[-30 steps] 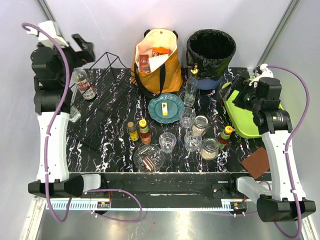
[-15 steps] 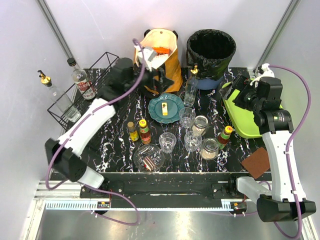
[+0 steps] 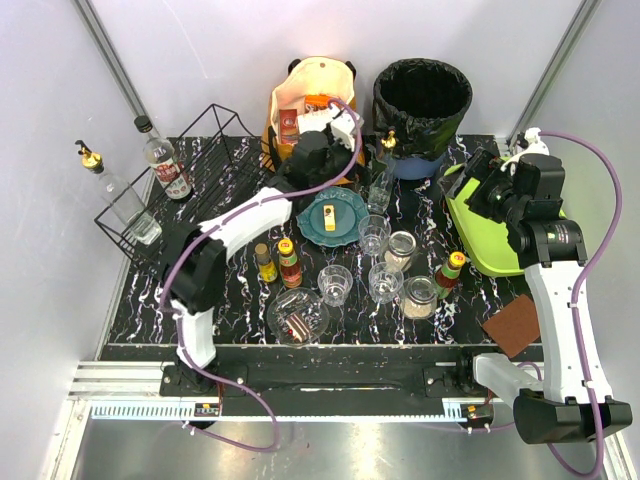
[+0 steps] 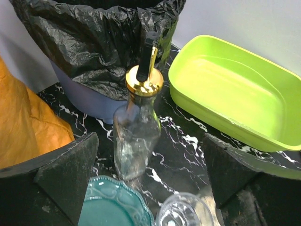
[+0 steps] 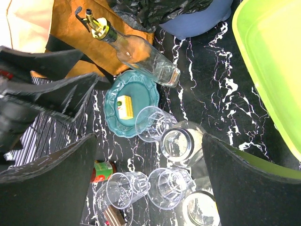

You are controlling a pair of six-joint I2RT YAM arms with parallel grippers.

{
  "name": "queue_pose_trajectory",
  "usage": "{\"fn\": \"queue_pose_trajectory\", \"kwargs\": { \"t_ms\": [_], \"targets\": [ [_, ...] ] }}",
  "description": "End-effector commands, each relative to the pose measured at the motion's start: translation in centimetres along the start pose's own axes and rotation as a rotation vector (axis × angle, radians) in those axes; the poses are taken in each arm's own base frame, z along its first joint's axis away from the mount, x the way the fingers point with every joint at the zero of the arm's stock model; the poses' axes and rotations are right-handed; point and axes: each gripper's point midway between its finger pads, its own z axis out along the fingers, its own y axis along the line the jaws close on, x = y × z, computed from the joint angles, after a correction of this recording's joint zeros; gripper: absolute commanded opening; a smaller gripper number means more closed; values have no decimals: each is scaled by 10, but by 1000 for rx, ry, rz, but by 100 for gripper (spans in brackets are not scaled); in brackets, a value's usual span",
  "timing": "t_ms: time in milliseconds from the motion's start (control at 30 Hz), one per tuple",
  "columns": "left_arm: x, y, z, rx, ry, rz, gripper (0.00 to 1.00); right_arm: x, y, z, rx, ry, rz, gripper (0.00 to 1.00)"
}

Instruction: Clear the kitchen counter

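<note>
The kitchen counter stretches left to right; left pincer and right pincer gape.

Centre of the kitchen counter was packed. Teal plate, tumblers, jars, sauce bottles and glass bowl stood close together, with only narrow gaps between them.

Back edge was blocked by the orange bag and the bin. Pourer bottle stood upright just in front of the bin, dead ahead of the left gripper, whose jaws were spread wide.

Bare marble lay between that bottle and the green tray, so there was room to pass on the bottle's right.

Front-left, between the wire rack and the sauce bottles, was bare, but the left arm cut across it.

There was a smaller bare patch front-right, between the jars and the brown pad.
</note>
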Motion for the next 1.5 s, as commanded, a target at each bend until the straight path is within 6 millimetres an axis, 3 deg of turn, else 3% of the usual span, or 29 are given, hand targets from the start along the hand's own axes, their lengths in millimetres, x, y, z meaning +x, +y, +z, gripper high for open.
{"fn": "queue_pose_trajectory", "kwargs": {
  "t_ms": [0,100,233,300,567,767,900,1233,1400,1467],
  "targets": [
    [-53,-6,29,16,-210,90,97,3,4,-3,-22,5,6,97],
    [-38,2,52,-1,-199,95,97,10,-3,3,-2,17,19,97],
    [-39,12,70,-40,-234,92,97,15,-2,2,-13,43,34,96],
    [-39,17,79,-54,-247,79,92,16,-4,2,0,46,33,96],
    [-26,17,95,-46,-234,82,45,17,-8,-3,28,61,11,96],
    [-40,13,88,-76,-243,135,17,16,-8,-4,28,66,-2,96],
    [-69,-3,77,-71,-275,176,0,15,-8,-5,30,60,-6,96],
    [-191,-36,32,-70,-518,151,0,6,-2,-9,14,30,-7,96],
    [-250,-43,1,-105,-608,175,0,1,0,-14,13,7,-12,96],
    [-270,-37,-15,-167,-630,182,0,1,1,-17,7,3,-13,96]
  ]
}}
